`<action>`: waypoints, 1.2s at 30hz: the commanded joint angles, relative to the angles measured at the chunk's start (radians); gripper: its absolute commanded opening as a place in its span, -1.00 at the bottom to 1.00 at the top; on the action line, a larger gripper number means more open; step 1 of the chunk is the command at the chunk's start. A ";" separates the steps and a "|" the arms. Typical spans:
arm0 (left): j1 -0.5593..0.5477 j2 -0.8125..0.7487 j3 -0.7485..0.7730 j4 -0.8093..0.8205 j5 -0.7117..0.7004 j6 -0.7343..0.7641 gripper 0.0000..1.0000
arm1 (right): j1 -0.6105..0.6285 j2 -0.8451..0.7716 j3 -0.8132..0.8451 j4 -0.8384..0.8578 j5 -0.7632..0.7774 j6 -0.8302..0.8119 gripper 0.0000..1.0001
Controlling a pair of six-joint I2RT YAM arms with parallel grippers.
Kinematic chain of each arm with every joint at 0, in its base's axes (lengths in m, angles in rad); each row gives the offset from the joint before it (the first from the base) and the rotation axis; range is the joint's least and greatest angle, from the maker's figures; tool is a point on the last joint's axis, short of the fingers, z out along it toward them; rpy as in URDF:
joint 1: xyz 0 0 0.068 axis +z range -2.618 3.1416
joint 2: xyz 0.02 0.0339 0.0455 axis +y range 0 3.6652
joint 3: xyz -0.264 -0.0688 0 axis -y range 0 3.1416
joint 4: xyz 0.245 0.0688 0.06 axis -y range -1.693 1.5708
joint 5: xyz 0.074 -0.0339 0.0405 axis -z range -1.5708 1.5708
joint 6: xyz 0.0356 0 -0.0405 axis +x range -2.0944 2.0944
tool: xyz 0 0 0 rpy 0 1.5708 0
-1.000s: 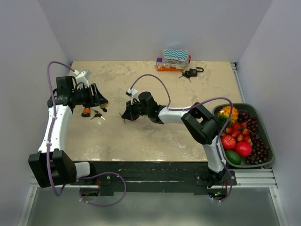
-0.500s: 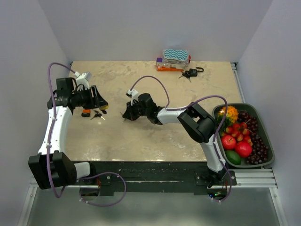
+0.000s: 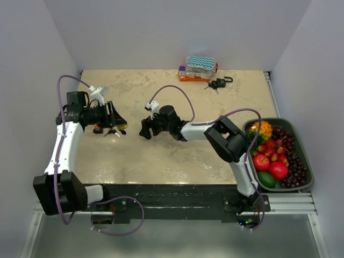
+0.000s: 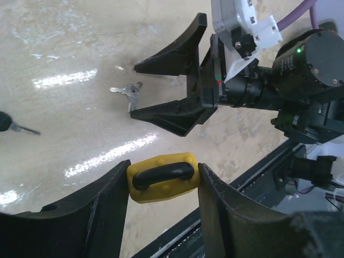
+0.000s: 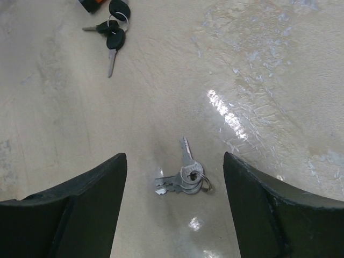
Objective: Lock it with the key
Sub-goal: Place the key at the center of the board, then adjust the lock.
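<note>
The right gripper (image 5: 174,158) is hanging with its jaws apart over the keys (image 5: 183,180), which are lying flat on the surface (image 5: 269,64) between the two fingers, touching neither. One blade is pointing away from the wrist, along the gripper's reach. A second is lying across it, and the ring is sitting at the near end.

The left gripper (image 4: 163,167) is clamping the lock (image 4: 166,188), a yellow one, and holding it just beside the right gripper, facing it. So the right arm is the nearer one and the free one. It is probably needing only a straight drop and a pinch on a key's head, leaving the blade clear for the lock.

Bare surface is lying all round the keys. Some black keys (image 5: 115,29) are lying well apart toward the left arm, and no edge is close.
</note>
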 commanded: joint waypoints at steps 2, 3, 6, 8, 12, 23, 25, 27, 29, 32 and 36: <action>0.006 0.042 0.068 0.027 0.241 0.027 -1.00 | -0.008 -0.196 -0.017 -0.010 -0.034 -0.154 0.58; 0.007 0.048 0.077 0.030 0.314 0.028 -1.00 | -0.009 -0.225 -0.034 -0.016 -0.044 -0.203 0.60; 0.006 0.080 0.094 0.035 0.437 0.014 -1.00 | -0.011 -0.354 -0.088 -0.056 -0.082 -0.318 0.69; 0.006 0.095 0.099 0.034 0.497 -0.006 -1.00 | -0.011 -0.426 -0.118 -0.083 -0.103 -0.365 0.77; 0.007 0.089 0.080 0.066 0.639 -0.071 -1.00 | -0.009 -0.639 -0.240 -0.083 -0.154 -0.493 0.95; 0.006 0.048 0.013 0.006 0.833 -0.099 -1.00 | 0.148 -0.874 -0.312 -0.183 -0.166 -0.807 0.98; 0.006 0.071 0.023 -0.157 0.863 0.042 -1.00 | 0.184 -0.882 -0.316 -0.175 -0.134 -0.838 0.98; 0.006 0.059 0.011 -0.164 0.901 0.035 -1.00 | 0.219 -0.882 -0.320 -0.166 -0.114 -0.872 0.98; 0.006 0.051 0.007 -0.163 0.903 0.029 -1.00 | 0.238 -0.876 -0.323 -0.157 -0.093 -0.890 0.98; 0.006 0.037 -0.001 -0.180 0.909 0.034 -1.00 | 0.267 -0.867 -0.330 -0.143 -0.062 -0.938 0.98; 0.006 0.014 -0.019 -0.180 0.916 0.017 -1.00 | 0.302 -0.842 -0.336 -0.113 -0.012 -0.995 0.98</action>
